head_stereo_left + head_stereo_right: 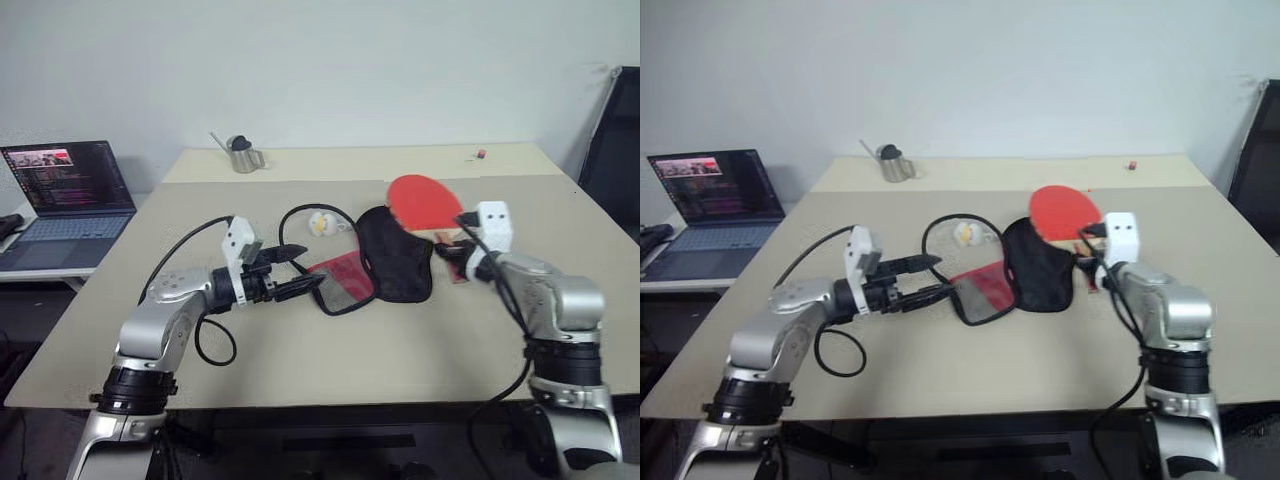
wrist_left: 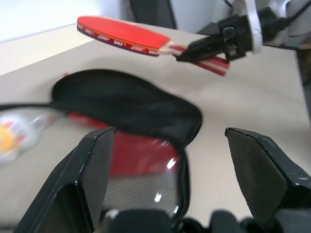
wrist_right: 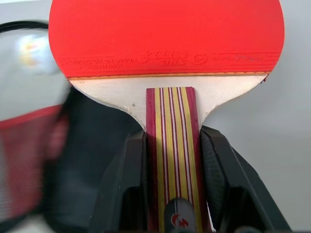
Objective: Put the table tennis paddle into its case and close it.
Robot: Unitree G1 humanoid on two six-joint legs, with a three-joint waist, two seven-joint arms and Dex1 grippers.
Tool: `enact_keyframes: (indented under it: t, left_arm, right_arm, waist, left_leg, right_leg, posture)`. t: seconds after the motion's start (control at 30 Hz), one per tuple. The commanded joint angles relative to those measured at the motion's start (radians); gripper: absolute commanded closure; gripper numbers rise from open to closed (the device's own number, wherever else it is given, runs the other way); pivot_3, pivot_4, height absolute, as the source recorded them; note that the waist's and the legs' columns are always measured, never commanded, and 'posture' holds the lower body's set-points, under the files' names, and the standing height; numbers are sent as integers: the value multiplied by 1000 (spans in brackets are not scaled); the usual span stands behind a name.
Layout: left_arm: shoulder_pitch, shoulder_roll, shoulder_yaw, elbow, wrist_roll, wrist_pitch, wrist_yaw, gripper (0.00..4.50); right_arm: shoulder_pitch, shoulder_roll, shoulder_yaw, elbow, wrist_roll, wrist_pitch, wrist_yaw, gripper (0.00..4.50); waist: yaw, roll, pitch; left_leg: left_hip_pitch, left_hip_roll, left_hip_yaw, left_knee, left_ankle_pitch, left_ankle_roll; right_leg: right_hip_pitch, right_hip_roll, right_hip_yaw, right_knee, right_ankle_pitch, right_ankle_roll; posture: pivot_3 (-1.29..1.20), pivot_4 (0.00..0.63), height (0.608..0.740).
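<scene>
The table tennis paddle hangs above the table, red face up, just right of the case. My right gripper is shut on its striped wooden handle; the same grip appears from the left wrist. The case lies open at mid-table, its black fabric half toward the paddle and its mesh half with the red panel toward my left gripper. That gripper stands open and level, its fingertips just short of the mesh half's rim with nothing between them.
A white-and-yellow ball lies inside the black rim of the case's mesh half. A metal cup and a small red item sit at the far edge. A laptop stands off to the left, a dark chair to the right.
</scene>
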Motion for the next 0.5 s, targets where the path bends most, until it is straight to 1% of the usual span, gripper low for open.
enact_keyframes:
  t: [0.03,0.1,0.23,0.4,0.5]
  left_arm:
    - [2,20,35,-18,-15,-20,-7,536]
    - [0,17,37,-19,-15,-18,2,536]
    - [5,15,35,-31,-13,-13,12,536]
    - [10,12,29,-46,-12,-9,21,536]
    - [8,12,24,-51,-12,-7,24,536]
  right_arm:
    - [-59,87,18,4,-18,-51,-79,3394]
    - [-72,130,31,57,-35,-96,-106,3394]
    - [-95,166,50,180,-70,-206,-136,3394]
    - [-116,179,57,325,-109,-326,-171,3394]
    - [-121,176,60,376,-126,-363,-184,3394]
  waist:
    - [6,0,0]
    - [9,0,0]
    - [13,0,0]
    - [8,1,0]
    - [2,1,0]
  left_leg:
    - [0,0,0,0,0,0]
    - [-1,0,0,0,0,0]
    - [-1,0,0,0,0,-1]
    - [-1,0,0,0,1,-1]
    - [-1,0,0,0,1,-2]
  right_leg:
    - [-1,0,0,0,0,0]
    - [-1,0,0,1,0,0]
    - [-2,0,0,1,0,0]
    - [-2,0,0,1,0,0]
    - [-3,0,1,2,0,0]
  posture:
    - [0,150,740]
    - [0,150,740]
    - [0,150,740]
    - [0,150,740]
    - [0,150,740]
